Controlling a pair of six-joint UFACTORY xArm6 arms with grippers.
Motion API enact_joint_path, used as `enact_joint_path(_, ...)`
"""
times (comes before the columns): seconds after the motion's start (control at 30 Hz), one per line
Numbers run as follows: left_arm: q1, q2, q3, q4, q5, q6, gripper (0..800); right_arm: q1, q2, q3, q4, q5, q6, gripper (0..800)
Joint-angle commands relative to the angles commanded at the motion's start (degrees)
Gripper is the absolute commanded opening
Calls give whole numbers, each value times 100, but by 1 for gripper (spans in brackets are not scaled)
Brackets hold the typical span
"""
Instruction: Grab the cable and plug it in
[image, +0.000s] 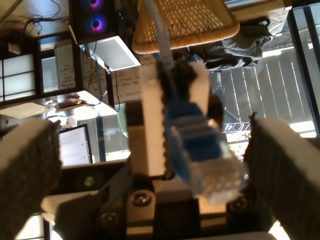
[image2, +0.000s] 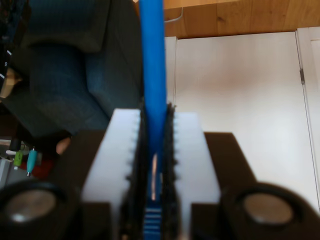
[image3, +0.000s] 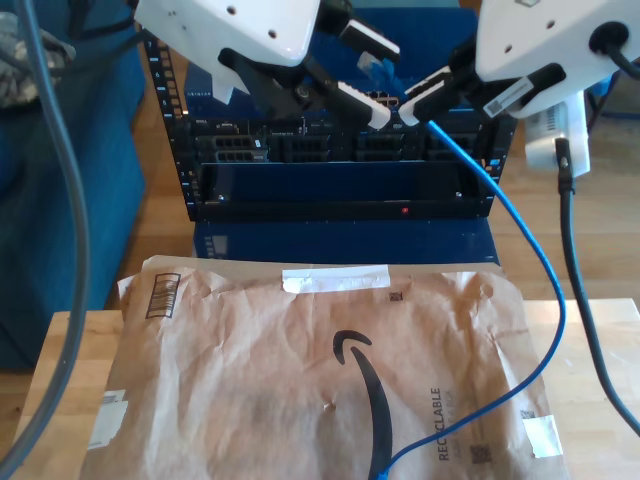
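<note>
The bright-blue cable (image3: 522, 232) rises from the table's near edge to my second gripper (image3: 415, 105), the arm at the exterior view's right. Its white fingers (image2: 119, 165) are shut on the cable (image2: 152, 60) just behind the plug. The blue-booted plug (image: 205, 155) with its clear tip sticks out past those fingers. My first gripper (image3: 385, 82), on the arm at the exterior view's left, is open, one dark pad (image: 30, 170) on either side of the plug (image3: 383, 70) and apart from it. Both grippers hang in front of the black rack (image3: 340, 150).
A crumpled brown paper mailer (image3: 320, 370) covers the wooden table (image3: 590, 400) in front of the rack. A white part of my second gripper's arm with a black lead hangs at the exterior view's right. A blue sofa (image3: 90, 200) stands at its left.
</note>
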Motion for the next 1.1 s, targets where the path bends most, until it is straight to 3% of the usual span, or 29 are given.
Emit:
enact_joint_path(0.5,158,9,0,0,-114,0,291,35,-18,0,-62,0,0,4)
enact_joint_path(1.1,246,9,105,-448,-132,167,284,62,-26,0,-70,0,9,4)
